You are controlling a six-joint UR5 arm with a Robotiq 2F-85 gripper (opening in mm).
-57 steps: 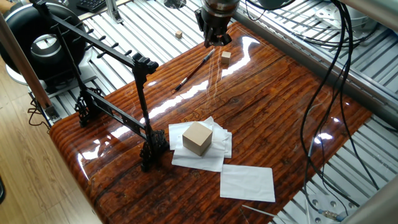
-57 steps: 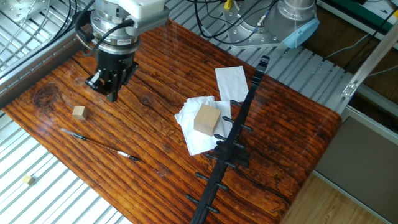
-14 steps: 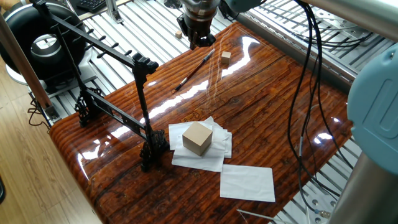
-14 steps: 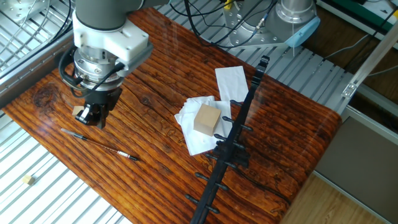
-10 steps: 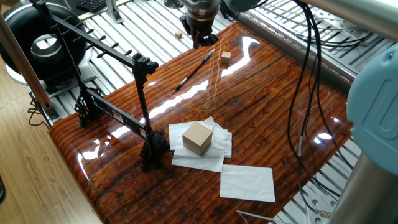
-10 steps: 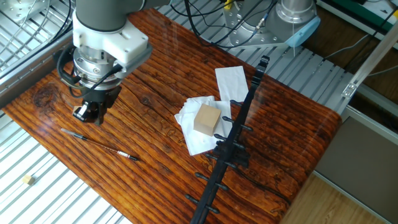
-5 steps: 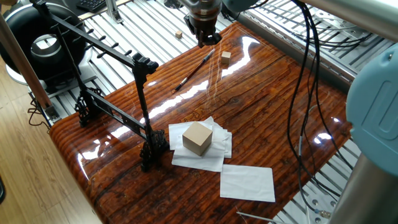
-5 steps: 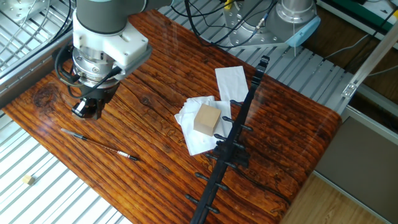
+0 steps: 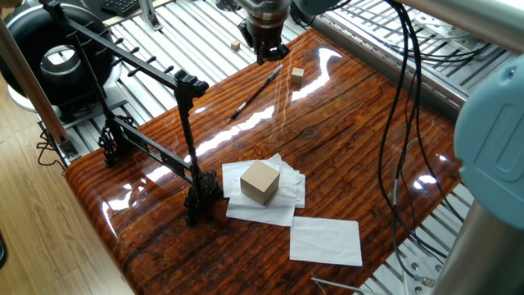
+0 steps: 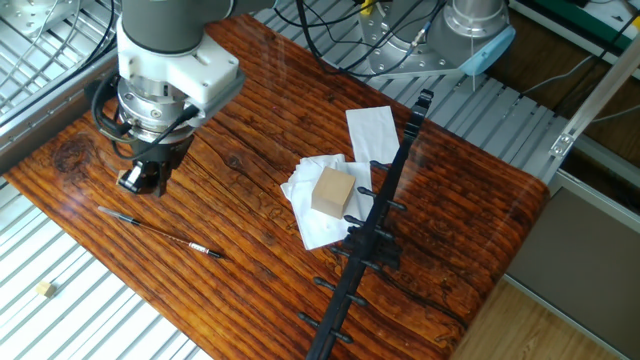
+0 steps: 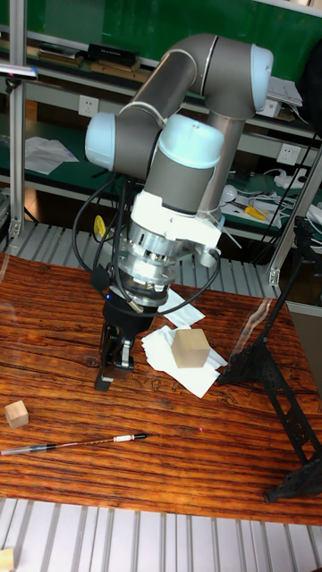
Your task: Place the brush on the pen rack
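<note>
The brush (image 9: 256,92) is a thin dark stick lying flat on the wooden table, near its edge; it also shows as the brush (image 10: 160,232) and the brush (image 11: 76,443). My gripper (image 11: 114,366) hangs low over the table just behind the brush, pointing down, fingers closed with nothing between them. It appears too as the gripper (image 9: 268,51) and the gripper (image 10: 140,180). The pen rack (image 9: 187,123) stands apart on the table's other side, a black frame with a slanted pegged bar, seen also as the pen rack (image 10: 385,200).
A small tan cube (image 11: 15,413) lies beside the brush's end. A bigger cardboard box (image 9: 259,181) sits on white paper sheets (image 9: 326,240) mid-table. Another small cube (image 10: 44,289) rests on the metal slats off the table. Cables (image 9: 409,123) hang at the right.
Since the oldest frames the gripper has moved only a little, staying on the brush's side of the table. Over the last second it only shifted slightly. The brush has not moved.
</note>
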